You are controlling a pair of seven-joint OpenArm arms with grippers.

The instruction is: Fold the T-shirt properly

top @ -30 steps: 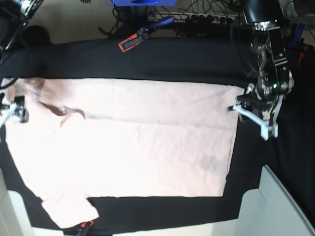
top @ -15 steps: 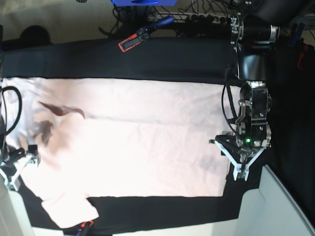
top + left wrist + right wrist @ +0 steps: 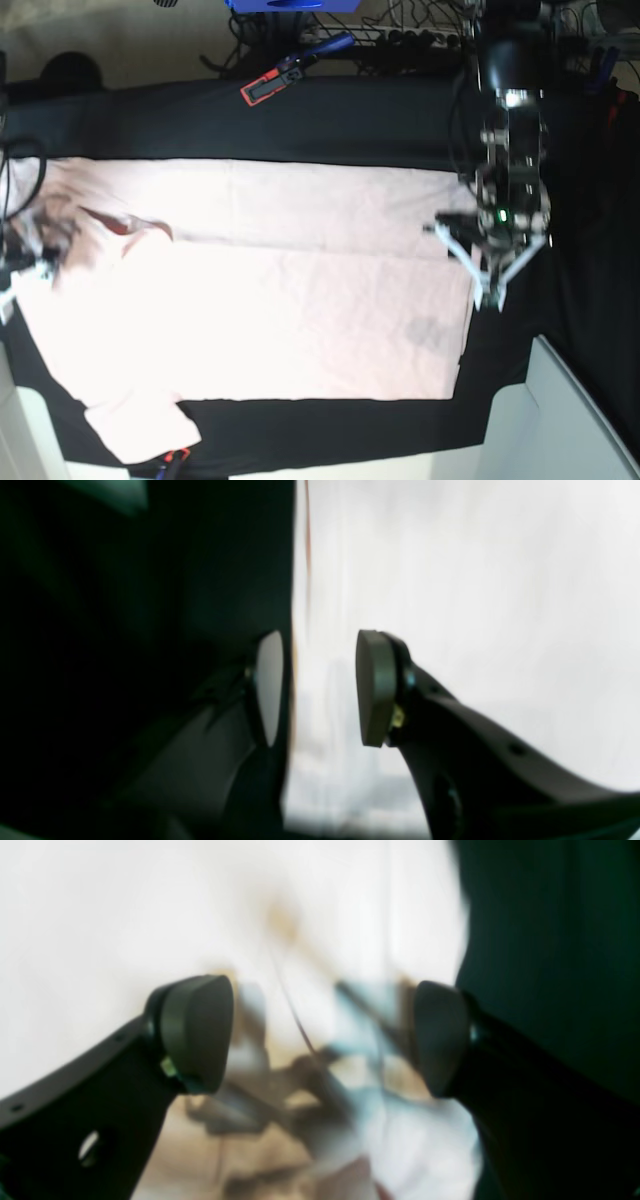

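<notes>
Swinging away from the hem midpoint, the left gripper (image 3: 488,262) straddles the T-shirt (image 3: 270,300) edge, parted; right gripper (image 3: 320,1040) released, empty.

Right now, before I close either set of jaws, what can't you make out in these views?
- Right gripper: cut off by the base view's left edge, motion-blurred.
- Large pale pink cotton T-shirt: print side not visible; both wrist views blurred, overexposed.
- Left gripper: jaws straddle the hem; contact unclear.
</notes>
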